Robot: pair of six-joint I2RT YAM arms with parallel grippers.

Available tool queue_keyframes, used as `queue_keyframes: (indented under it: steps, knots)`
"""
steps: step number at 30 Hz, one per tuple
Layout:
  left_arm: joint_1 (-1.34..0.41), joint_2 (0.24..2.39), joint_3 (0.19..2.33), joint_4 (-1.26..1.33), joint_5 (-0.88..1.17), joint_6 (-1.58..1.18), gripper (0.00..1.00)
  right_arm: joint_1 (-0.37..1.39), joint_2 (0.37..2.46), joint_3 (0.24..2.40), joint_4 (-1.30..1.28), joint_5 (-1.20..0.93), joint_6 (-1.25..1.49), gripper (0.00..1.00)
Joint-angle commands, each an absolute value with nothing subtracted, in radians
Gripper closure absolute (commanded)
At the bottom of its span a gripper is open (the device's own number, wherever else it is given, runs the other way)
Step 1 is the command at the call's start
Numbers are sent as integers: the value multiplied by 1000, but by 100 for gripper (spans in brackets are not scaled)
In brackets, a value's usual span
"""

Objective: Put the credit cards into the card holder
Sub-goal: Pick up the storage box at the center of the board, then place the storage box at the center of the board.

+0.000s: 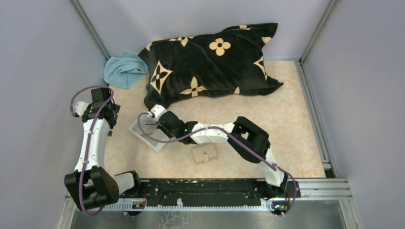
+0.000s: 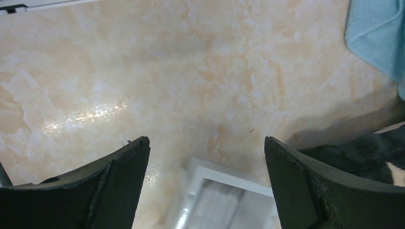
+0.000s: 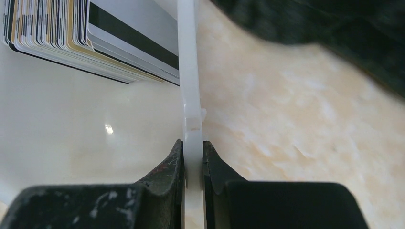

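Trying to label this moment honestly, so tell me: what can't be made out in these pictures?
Credit cards: right wrist view, stack cut off by the top edge; count and faces unreadable.
Clear tray: top view, partly hidden under the right arm; left wrist view, blurred and cut by the bottom edge.
Card holder: top view only, small; its inside does not show.
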State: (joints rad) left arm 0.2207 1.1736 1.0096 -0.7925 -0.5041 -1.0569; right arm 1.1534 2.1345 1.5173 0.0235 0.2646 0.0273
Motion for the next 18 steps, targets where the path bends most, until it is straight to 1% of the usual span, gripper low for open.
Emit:
queue_keyframes:
  steps: [1,5,12,15,18]
  knots:
    - [228,1125,959,-759,-470,-1028,5,1105,1984,1405,42,424,49,100]
    - [226,1098,913,-728,-433,-1008,6,1079,1913,1316,32,470,86,100]
    - [214,1088,846,-684,-370,-997,8,1069,1862,1238,-14,545,194,100]
    - [190,1093,833,-671,-365,-990,9,1069,1863,1233,-43,570,238,100]
    - [127,1103,821,-662,-385,-994,9,1069,1867,1237,-73,592,276,100]
